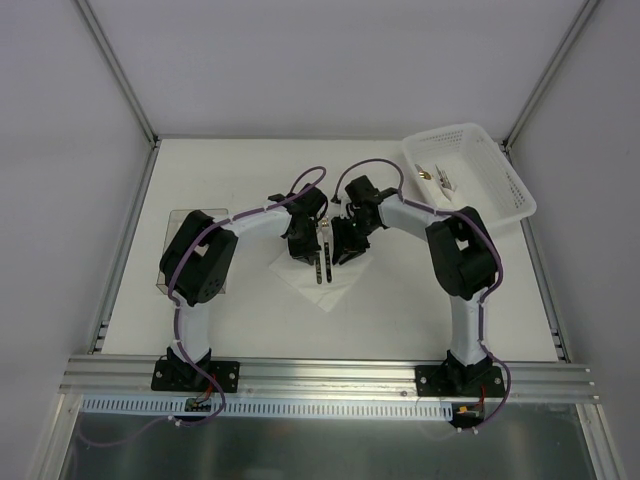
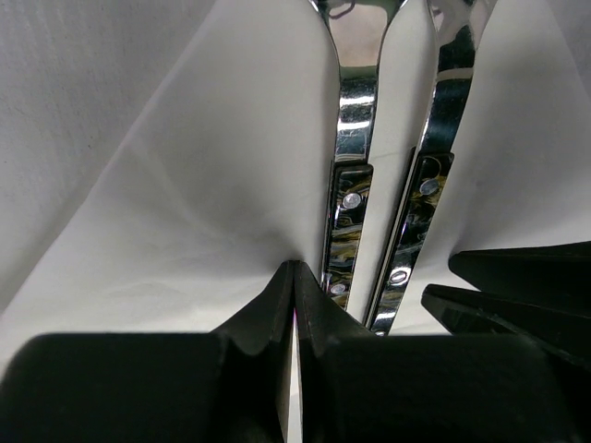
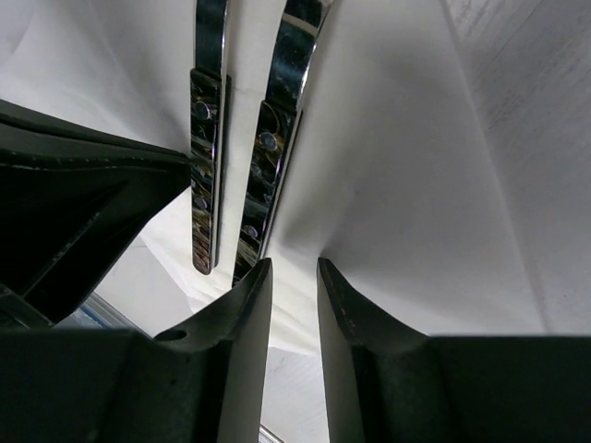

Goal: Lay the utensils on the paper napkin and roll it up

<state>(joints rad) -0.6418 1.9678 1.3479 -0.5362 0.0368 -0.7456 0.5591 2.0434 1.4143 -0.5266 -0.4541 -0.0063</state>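
Two silver utensils (image 1: 322, 255) with dark riveted handles lie side by side on the white paper napkin (image 1: 322, 288) at the table's middle. In the left wrist view the utensils (image 2: 351, 185) lie on the napkin (image 2: 203, 185), which is spread flat. My left gripper (image 2: 295, 268) is shut near the napkin's middle, just left of the utensils. My right gripper (image 3: 295, 263) has its jaws a narrow gap apart near the napkin's (image 3: 397, 166) middle, beside the utensils (image 3: 272, 166). The paper lies smooth at its fingertips. Both grippers (image 1: 305, 250) (image 1: 347, 248) flank the utensils closely.
A white lattice basket (image 1: 495, 165) stands at the back right with small shiny items (image 1: 437, 175) inside. A clear plastic box (image 1: 176, 228) lies at the left, partly under the left arm. The left gripper's fingers (image 3: 74, 203) show in the right wrist view.
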